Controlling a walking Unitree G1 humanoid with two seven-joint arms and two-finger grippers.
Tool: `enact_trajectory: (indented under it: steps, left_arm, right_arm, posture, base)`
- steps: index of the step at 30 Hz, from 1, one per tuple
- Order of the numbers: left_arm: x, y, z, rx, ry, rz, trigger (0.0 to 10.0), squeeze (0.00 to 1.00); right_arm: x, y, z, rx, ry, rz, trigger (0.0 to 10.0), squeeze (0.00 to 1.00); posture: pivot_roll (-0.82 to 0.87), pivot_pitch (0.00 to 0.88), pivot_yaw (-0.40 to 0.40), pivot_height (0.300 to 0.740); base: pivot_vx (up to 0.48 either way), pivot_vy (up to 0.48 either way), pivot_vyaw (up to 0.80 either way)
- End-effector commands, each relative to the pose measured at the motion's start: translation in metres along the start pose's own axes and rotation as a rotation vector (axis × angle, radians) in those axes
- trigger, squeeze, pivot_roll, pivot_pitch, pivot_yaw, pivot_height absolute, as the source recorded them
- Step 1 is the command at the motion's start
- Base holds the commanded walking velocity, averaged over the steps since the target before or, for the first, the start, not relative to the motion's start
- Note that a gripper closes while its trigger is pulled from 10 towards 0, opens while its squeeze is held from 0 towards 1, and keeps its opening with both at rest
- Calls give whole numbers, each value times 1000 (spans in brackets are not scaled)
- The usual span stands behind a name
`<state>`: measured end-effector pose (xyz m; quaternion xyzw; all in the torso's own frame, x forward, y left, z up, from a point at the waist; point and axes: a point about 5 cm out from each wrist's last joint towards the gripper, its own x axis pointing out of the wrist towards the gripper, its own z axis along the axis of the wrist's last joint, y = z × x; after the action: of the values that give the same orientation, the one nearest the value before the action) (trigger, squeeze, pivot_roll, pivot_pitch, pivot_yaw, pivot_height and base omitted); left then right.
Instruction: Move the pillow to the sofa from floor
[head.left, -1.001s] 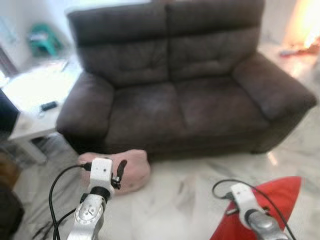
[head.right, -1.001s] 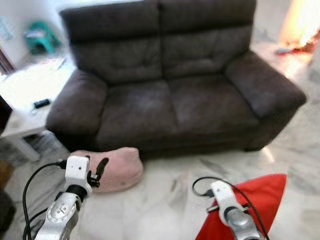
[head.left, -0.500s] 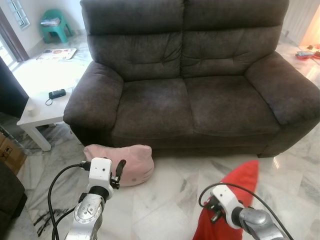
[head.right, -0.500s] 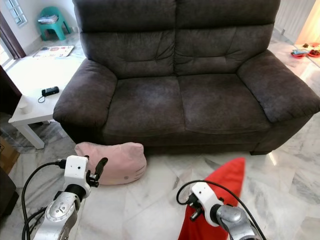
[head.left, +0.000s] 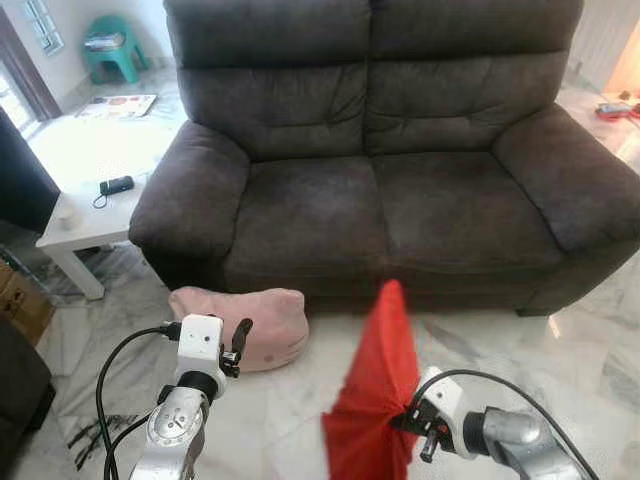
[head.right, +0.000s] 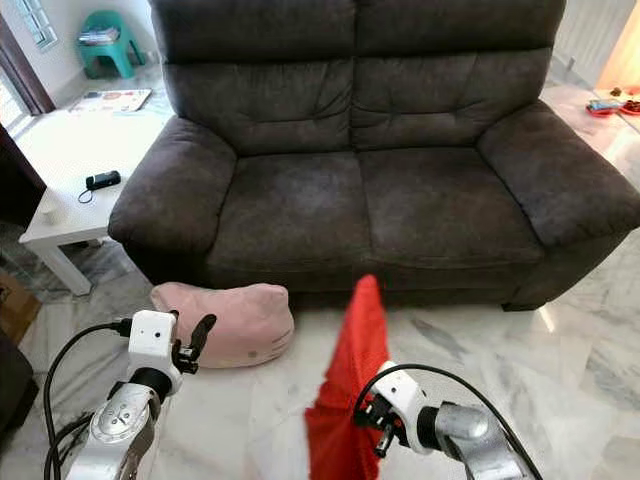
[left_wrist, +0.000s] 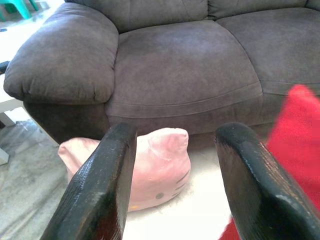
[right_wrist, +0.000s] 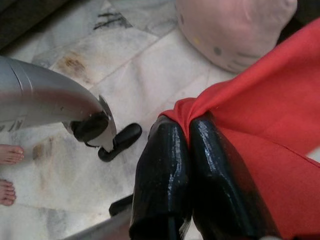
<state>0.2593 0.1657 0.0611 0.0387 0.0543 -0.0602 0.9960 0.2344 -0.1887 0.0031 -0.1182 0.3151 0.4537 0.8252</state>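
Note:
A red pillow (head.left: 375, 400) hangs in front of the dark brown sofa (head.left: 380, 200), pinched at one corner by my right gripper (right_wrist: 187, 165), which is shut on its fabric. The pillow stands nearly upright, its tip level with the sofa's front edge. A pink cat-face pillow (head.left: 250, 320) lies on the marble floor against the sofa's base, below the left armrest. My left gripper (left_wrist: 175, 175) is open with nothing between its fingers, held above the floor and pointing at the pink pillow and the left seat cushion.
A white side table (head.left: 90, 200) with a black device (head.left: 116, 185) stands left of the sofa. A teal stool (head.left: 108, 55) is at the back left. A cardboard box (head.left: 15, 300) sits at the left edge. A person's bare feet (right_wrist: 7, 170) stand nearby.
My right gripper has swung the red pillow from the right, low by the floor, up and to the left in front of the sofa. The left arm has stayed put.

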Motion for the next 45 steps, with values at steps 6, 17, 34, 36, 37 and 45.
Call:
enact_trajectory:
  steps: [6,17,34,36,37,45]
  left_arm:
    - [-2,8,5,-9,8,-91,10000,0]
    - [-28,10,12,113,121,-538,10000,0]
    - [-30,31,6,302,254,-588,10000,0]
    - [-20,36,10,303,219,-485,10000,0]
    - [-19,36,11,290,209,-468,10000,0]
    - [-13,28,14,252,168,-418,10000,0]
  right_arm:
    - [-8,2,30,-81,-98,100,10000,0]
    - [-24,11,43,-163,-101,259,10000,0]
    - [-24,13,57,-243,-129,269,10000,0]
    - [-18,-18,56,-247,-80,-14,10000,0]
    - [-18,-27,55,-231,-76,-88,10000,0]
    - [-23,-57,51,-140,-71,-394,10000,0]
  posture:
    - [42,27,15,740]
    - [55,33,14,740]
    - [54,22,12,740]
    - [49,21,11,740]
    - [50,19,10,740]
    - [51,17,11,740]
  base:
    - [0,0,0]
    - [0,0,0]
    - [0,0,0]
    - [0,0,0]
    - [0,0,0]
    - [0,0,0]
